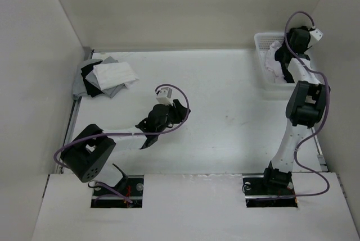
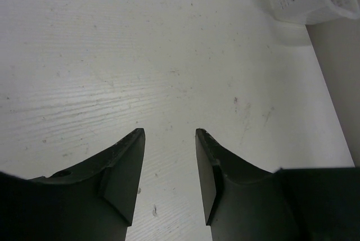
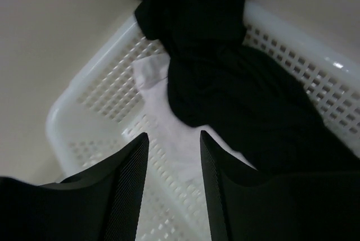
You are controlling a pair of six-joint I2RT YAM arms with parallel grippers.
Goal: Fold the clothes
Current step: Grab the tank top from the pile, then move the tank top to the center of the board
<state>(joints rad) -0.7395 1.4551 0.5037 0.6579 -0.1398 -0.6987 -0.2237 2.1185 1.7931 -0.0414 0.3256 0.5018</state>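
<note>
Two claws released, left claw [image 2: 169, 133] low over table [image 2: 112, 55], right claw [image 3: 174, 135] stretched far, above clothes [image 3: 225, 83] in basket [image 3: 101, 95]

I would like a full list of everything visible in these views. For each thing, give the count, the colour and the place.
table: one, white, under everything
basket: one, white plastic lattice, far right corner of the table
black garment: one, black, crumpled in the basket, partly over the white cloth
white cloth: one, white, in the basket, under the black garment
pile: one, grey, white and black garments, far left corner of the table
left arm: one, black and white, low over the table's left half
right arm: one, black and white, reaching to the basket
left pincer: one, black, open and empty, above bare table
right pincer: one, black, open and empty, above the basket
</note>
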